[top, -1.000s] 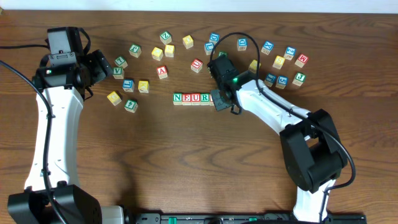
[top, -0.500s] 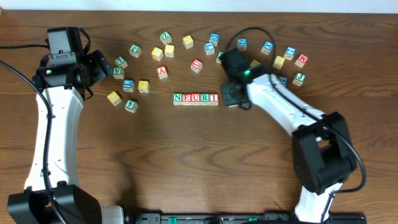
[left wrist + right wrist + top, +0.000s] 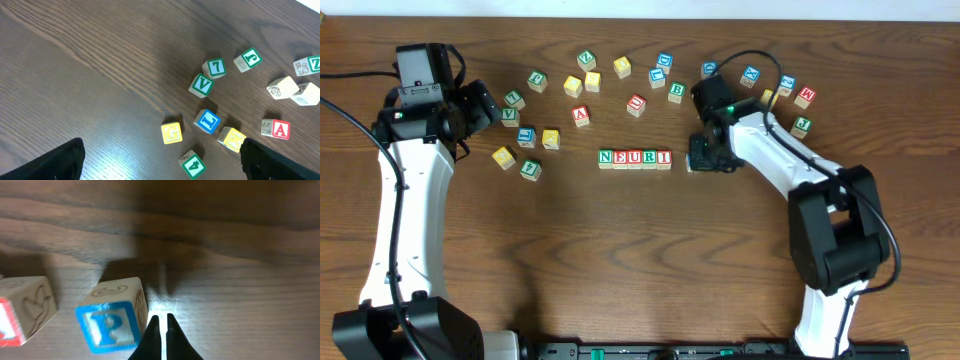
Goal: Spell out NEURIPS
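Five cubes form a row reading N [image 3: 606, 158], E [image 3: 620, 158], U [image 3: 634, 158], R [image 3: 649, 158], I [image 3: 664, 158] at the table's middle. My right gripper [image 3: 703, 160] sits low just right of the row. In the right wrist view its fingers [image 3: 161, 330] are shut and empty, pressed against the right side of a blue-framed P cube [image 3: 112, 325]. The red-framed I cube [image 3: 20, 312] lies a small gap to the P cube's left. From overhead the P cube is mostly hidden under the gripper. My left gripper [image 3: 480, 110] [image 3: 160, 150] is open and empty, above loose cubes.
Loose cubes are scattered along the back, among them A [image 3: 581, 116], V [image 3: 509, 117] and several yellow ones [image 3: 503, 157]. More lie at the back right [image 3: 802, 126]. The left wrist view shows V [image 3: 202, 85], L [image 3: 207, 121], G [image 3: 172, 133] and a green cube [image 3: 192, 164].
My right gripper has moved right, from over the row's end to just beyond it. The I cube now shows at the row's end. The left arm has not moved.
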{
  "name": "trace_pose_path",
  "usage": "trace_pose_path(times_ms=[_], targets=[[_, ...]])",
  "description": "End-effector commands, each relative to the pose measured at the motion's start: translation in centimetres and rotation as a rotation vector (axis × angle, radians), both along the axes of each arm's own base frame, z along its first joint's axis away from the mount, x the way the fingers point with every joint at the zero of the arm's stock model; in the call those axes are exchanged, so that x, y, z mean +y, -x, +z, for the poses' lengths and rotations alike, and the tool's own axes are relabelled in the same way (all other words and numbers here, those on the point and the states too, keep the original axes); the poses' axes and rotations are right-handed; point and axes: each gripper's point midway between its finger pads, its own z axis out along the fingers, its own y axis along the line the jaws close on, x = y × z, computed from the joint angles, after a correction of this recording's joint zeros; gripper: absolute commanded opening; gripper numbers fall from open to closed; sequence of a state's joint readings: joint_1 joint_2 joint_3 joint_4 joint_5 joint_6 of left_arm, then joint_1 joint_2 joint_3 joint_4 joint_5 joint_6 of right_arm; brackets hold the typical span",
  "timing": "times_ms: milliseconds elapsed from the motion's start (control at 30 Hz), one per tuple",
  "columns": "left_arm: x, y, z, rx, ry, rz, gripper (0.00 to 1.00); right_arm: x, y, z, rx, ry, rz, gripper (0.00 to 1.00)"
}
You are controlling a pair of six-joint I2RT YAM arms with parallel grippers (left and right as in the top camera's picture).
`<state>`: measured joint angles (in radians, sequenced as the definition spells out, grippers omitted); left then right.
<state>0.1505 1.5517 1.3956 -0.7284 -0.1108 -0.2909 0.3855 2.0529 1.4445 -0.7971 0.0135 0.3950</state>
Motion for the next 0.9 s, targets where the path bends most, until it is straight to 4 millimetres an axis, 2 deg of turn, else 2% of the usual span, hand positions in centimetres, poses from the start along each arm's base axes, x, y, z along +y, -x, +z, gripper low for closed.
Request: trace_pose_path(times_ms=[0, 867], targets=[[0.3, -0.2, 0.2, -0.004, -0.007, 0.005, 0.98, 0.6, 0.2, -0.9, 0.028, -0.026, -0.012, 0.01], [0.3, -0.2, 0.2, -0.003, -0.006, 0.005, 0.98, 3.6, -0.2, -0.6, 0.015, -0.149, -0.016, 0.01]])
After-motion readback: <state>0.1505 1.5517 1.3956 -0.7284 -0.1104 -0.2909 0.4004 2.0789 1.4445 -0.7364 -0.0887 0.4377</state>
